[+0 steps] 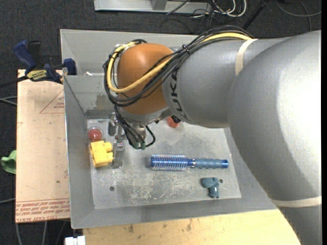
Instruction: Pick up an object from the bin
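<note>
The gripper [118,146] hung low over the left part of the grey metal bin [76,188], just beside a chunky yellow plastic block [101,153]. Whether it was open or closed could not be told. The block's slightly longer side ran from the bin's far wall towards its near one. A small red ball [94,135] lay just beyond it. To the right, a blue plastic hairbrush [186,162] lay crosswise, its handle pointing right.

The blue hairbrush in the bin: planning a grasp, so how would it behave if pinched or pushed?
The blue hairbrush looks like rigid plastic, so probably stiff and light. Its round bristled head may roll or pivot on the bin floor if nudged. The slim handle seems the steadier place to pinch.
</note>
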Tool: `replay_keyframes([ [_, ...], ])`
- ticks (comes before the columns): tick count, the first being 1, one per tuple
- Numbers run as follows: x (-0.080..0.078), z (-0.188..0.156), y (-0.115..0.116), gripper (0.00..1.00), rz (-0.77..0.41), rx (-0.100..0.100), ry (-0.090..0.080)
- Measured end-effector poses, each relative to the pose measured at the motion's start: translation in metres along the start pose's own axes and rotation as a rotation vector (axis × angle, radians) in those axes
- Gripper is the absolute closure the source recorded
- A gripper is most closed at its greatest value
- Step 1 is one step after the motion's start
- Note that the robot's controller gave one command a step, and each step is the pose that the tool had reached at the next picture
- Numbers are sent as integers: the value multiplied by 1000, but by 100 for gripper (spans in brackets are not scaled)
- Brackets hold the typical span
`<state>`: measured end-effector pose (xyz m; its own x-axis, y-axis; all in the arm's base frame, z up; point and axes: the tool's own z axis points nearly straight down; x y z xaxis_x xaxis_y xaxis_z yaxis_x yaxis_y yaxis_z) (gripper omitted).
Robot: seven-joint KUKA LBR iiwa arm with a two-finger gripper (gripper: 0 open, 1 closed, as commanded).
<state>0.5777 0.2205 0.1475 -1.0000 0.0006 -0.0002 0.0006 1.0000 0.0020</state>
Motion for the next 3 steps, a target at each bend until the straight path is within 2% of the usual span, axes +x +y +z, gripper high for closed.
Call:
replay_keyframes([
  [1, -24, 80, 21, 0, -487, 0, 1],
  [2, -25, 78, 21, 100, -484, 0, -2],
  [3, -29, -89, 23, 100, -612, 0, -13],
])
